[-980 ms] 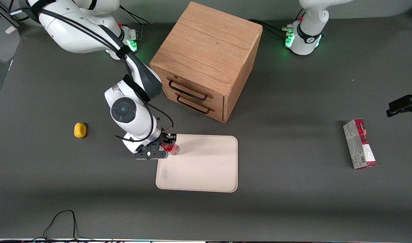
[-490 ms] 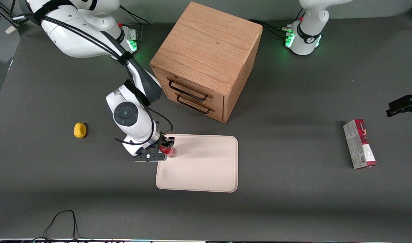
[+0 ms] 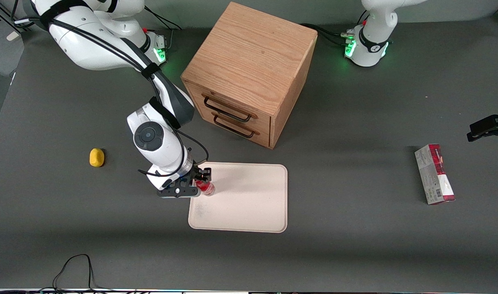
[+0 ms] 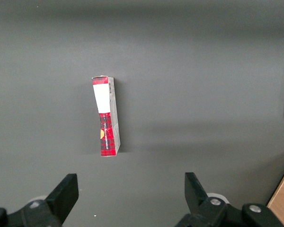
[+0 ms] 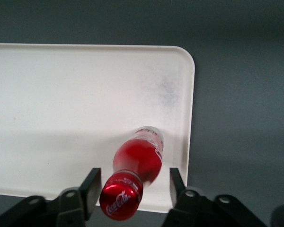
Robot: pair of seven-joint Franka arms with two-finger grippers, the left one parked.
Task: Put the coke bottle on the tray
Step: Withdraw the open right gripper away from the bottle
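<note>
The coke bottle (image 3: 206, 188) is small, red and glossy, with a red cap carrying white script. It stands upright on the cream tray (image 3: 249, 204), close to the tray edge toward the working arm's end. In the right wrist view the bottle (image 5: 137, 161) rises between my gripper's (image 5: 133, 182) two black fingers (image 5: 92, 182). A clear gap shows between the bottle and one finger, so the gripper is open around the bottle's neck. In the front view the gripper (image 3: 196, 183) hangs over that tray edge (image 5: 189, 118). A faint grey smudge marks the tray beside the bottle.
A wooden two-drawer cabinet (image 3: 249, 73) stands farther from the front camera than the tray. A yellow object (image 3: 96, 157) lies toward the working arm's end. A red-and-grey carton (image 3: 434, 173) lies toward the parked arm's end and shows in the left wrist view (image 4: 106, 118).
The gripper and the bottle have shifted slightly nearer the front camera along the tray's edge. The wrist has shifted a little toward the front camera.
</note>
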